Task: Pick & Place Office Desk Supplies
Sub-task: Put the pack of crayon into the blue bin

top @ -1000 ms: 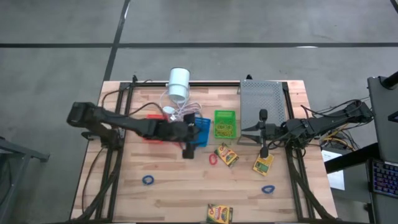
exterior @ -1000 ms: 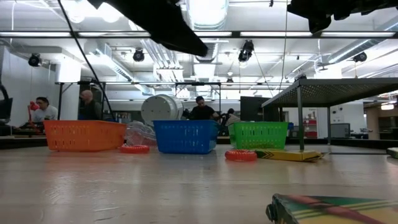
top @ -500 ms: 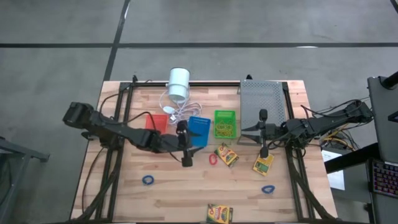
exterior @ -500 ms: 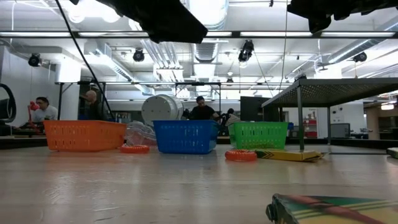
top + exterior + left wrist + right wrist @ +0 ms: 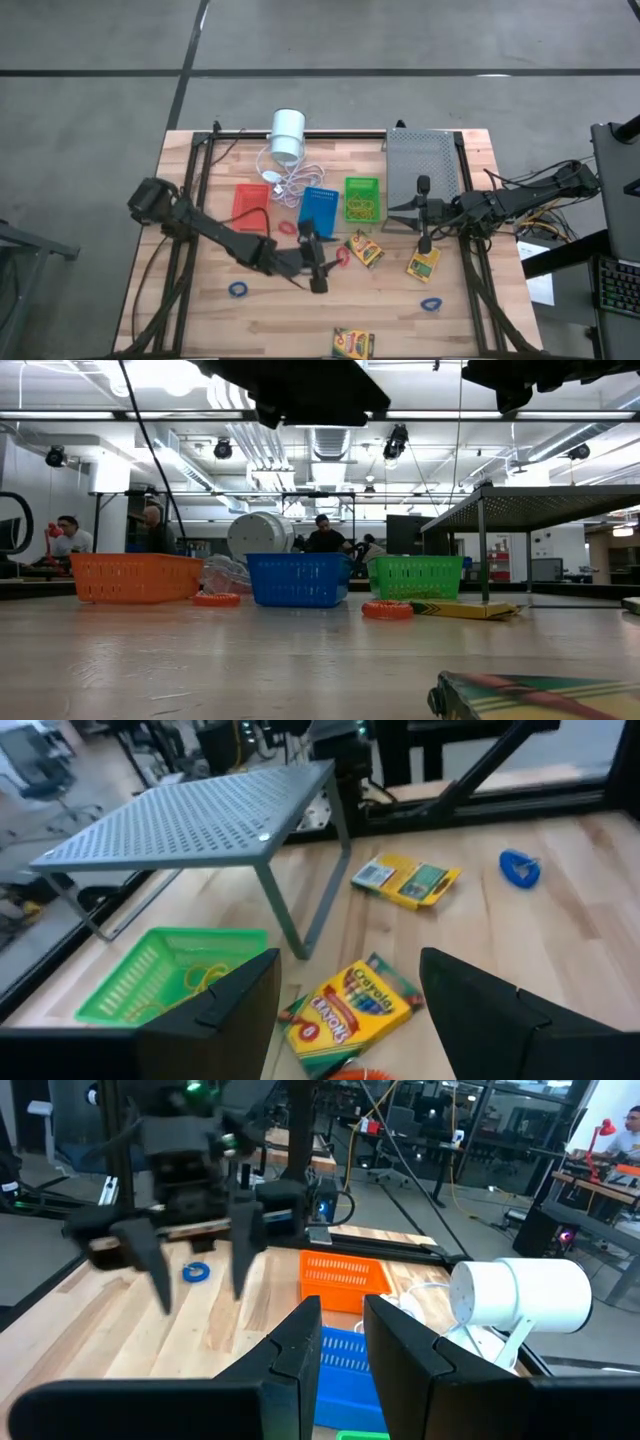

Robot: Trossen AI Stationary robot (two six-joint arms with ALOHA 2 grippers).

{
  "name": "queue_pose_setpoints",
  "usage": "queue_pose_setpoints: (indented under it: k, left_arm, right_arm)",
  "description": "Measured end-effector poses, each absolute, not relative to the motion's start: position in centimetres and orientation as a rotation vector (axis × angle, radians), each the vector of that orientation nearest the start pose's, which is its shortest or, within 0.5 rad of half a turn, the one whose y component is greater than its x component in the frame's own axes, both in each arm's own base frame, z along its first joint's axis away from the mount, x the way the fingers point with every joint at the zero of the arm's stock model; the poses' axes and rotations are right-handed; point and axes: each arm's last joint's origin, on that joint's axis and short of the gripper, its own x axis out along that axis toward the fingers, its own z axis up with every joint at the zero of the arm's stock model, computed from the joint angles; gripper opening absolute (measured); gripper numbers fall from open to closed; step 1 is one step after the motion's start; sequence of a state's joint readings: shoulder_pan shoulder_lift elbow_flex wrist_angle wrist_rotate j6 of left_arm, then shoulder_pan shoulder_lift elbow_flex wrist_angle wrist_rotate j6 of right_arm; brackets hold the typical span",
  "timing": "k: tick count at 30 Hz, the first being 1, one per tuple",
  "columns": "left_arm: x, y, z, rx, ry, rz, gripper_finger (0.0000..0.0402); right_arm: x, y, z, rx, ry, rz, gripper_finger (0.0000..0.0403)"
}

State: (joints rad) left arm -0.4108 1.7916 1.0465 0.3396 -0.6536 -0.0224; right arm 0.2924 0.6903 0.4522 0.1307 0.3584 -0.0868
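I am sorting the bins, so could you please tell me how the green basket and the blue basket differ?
The green basket is green and holds tan rubber bands; the blue basket is blue, and I see nothing in it. The green basket sits beside the grey perforated tray; the blue basket sits between the green and red-orange ones. Both are small, rectangular and upright.

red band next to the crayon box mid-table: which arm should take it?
Left. The open left gripper hangs beside the red rubber band and the crayon box, and its wrist view looks slantwise across the table at that box. The right gripper waits farther off beside the grey tray.
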Motion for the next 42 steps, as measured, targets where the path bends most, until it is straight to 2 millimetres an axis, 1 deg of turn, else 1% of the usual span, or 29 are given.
queue_pose_setpoints:
  k: [3,9,12,16,21,26,29,31,37,42]
  left_arm:
    - [36.7,-14.6,19.5,0.198,0.347,0.256,0.0243]
    - [38.1,-15.5,19.2,0.166,0.371,0.202,0.0243]
    - [38.7,-15.8,18.5,0.132,0.382,0.203,0.0243]
    - [40.0,-16.0,17.6,0.070,0.367,0.275,0.0243]
    - [41.5,-16.6,16.2,0.035,0.358,0.349,0.0243]
    - [43.0,-17.1,15.5,0.063,0.366,0.363,0.0243]
    - [43.4,-17.1,15.1,0.102,0.399,0.357,0.0243]
    - [43.4,-17.1,14.6,0.115,0.419,0.355,0.0243]
    - [44.0,-17.3,12.0,0.133,0.445,0.354,0.0243]
    - [45.1,-17.8,11.0,0.153,0.449,0.344,0.0243]
  right_arm:
    - [15.9,3.7,26.2,-0.121,0.104,-0.062,0.0075]
    - [15.9,3.7,26.2,-0.121,0.103,-0.062,0.0075]
    - [15.9,3.7,26.2,-0.121,0.104,-0.062,0.0075]
    - [15.9,3.7,26.2,-0.121,0.104,-0.062,0.0075]
    - [15.9,3.7,26.2,-0.121,0.104,-0.062,0.0075]
    - [15.9,3.7,26.2,-0.121,0.104,-0.062,0.0075]
    - [15.9,3.7,26.2,-0.121,0.104,-0.062,0.0075]
    - [15.9,3.7,26.2,-0.121,0.104,-0.062,0.0075]
    - [15.9,3.7,26.2,-0.121,0.106,-0.062,0.0075]
    - [15.9,3.7,26.2,-0.121,0.105,-0.062,0.0075]
